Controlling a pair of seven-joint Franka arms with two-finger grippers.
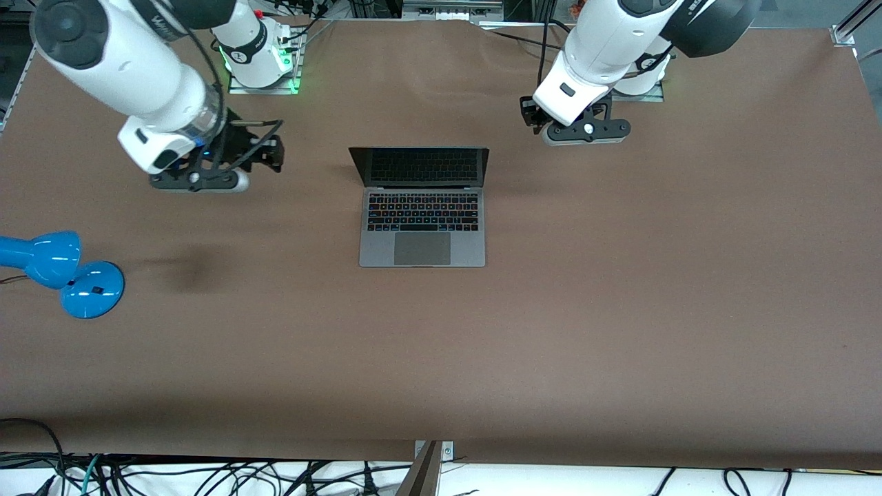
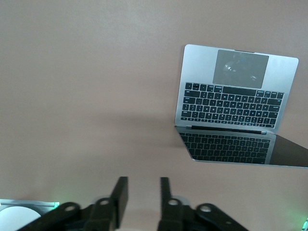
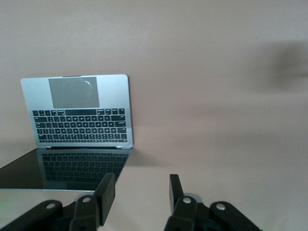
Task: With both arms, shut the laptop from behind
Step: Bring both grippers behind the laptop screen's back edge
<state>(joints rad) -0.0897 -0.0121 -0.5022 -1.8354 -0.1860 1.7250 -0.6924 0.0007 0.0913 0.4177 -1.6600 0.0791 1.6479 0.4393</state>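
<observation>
The grey laptop [image 1: 422, 227] stands open in the middle of the brown table, its dark screen [image 1: 420, 167] upright and facing the front camera. It also shows in the left wrist view [image 2: 231, 103] and in the right wrist view [image 3: 79, 110]. My left gripper [image 1: 586, 131] hangs open and empty over the table, toward the left arm's end from the laptop. Its fingers [image 2: 120, 197] stand apart. My right gripper [image 1: 207, 180] hangs open and empty over the table, toward the right arm's end. Its fingers [image 3: 107, 190] stand apart.
A blue desk lamp [image 1: 62, 272] lies at the right arm's end of the table. Cables [image 1: 207, 475] run along the table edge nearest the front camera. The arm bases [image 1: 258, 58] stand at the edge farthest from the camera.
</observation>
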